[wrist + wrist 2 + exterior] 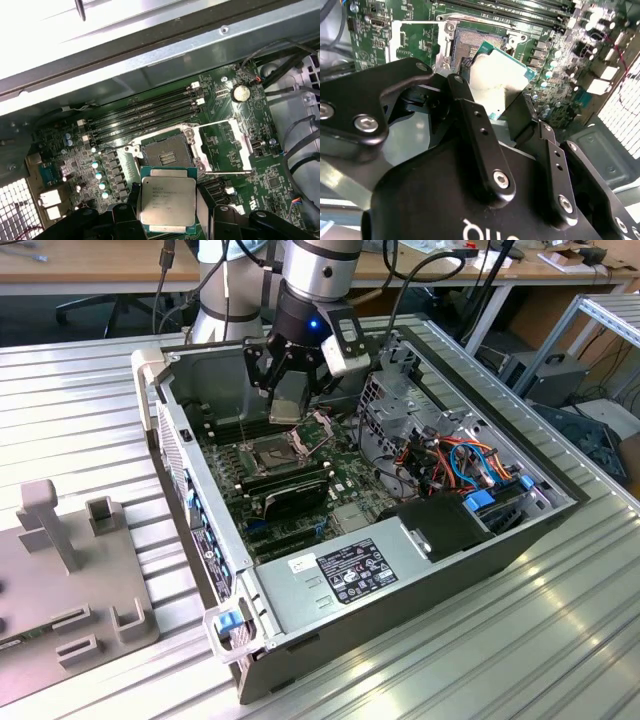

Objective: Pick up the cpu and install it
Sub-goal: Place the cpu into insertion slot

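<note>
Exterior view, its left to its right: a grey fixture lies on the ribbed table, well apart from the open computer case. Inside the case the arm's gripper hangs above the green motherboard, just over the socket. A grey power supply lies along the near wall. Orange and blue cables are bundled toward the exterior view's right. This view gives the overall layout, but the grip itself is hard to read from it. Both wrist views show the grip. The jaws are closed on the cpu, one black finger pressing each of two opposite edges. The chip is held roughly level, with its pale metal face toward the first wrist camera. The first wrist view places the chip clear of the board and just beside the socket, not seated in it. The socket lies bare, with its hinged load frame swung open to one side. Past the socket run four memory slots, with a coin cell near them. The second wrist view looks along the gripper body. There the cpu overlaps one corner of the socket, and its green edge catches the light.
</note>
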Robot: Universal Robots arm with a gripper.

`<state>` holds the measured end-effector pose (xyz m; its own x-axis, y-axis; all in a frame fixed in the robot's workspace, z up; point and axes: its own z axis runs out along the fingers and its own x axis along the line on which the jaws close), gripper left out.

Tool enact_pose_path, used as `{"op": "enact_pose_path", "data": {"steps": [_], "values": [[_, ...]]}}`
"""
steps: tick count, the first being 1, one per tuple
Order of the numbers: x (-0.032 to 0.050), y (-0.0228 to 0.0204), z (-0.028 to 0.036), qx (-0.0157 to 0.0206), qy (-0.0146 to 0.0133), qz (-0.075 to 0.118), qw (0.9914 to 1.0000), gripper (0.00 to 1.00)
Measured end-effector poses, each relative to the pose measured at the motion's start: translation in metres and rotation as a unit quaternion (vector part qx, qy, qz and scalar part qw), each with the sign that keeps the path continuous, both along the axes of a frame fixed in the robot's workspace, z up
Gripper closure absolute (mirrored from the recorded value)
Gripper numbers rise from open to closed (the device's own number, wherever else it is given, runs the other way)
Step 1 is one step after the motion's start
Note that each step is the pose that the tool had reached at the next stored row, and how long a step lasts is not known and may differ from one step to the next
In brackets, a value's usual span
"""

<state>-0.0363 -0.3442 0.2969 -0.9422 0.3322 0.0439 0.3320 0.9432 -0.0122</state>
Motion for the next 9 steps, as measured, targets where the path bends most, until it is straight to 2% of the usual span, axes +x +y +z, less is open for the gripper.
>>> {"op": "enact_pose_path", "data": {"steps": [4,9], "values": [[0.0,0.0,-0.0002,0.0,0.0,-0.024,0.99971,0.47],[0.0,0.0,-0.0003,0.0,0.0,-0.044,0.99901,0.47]]}}
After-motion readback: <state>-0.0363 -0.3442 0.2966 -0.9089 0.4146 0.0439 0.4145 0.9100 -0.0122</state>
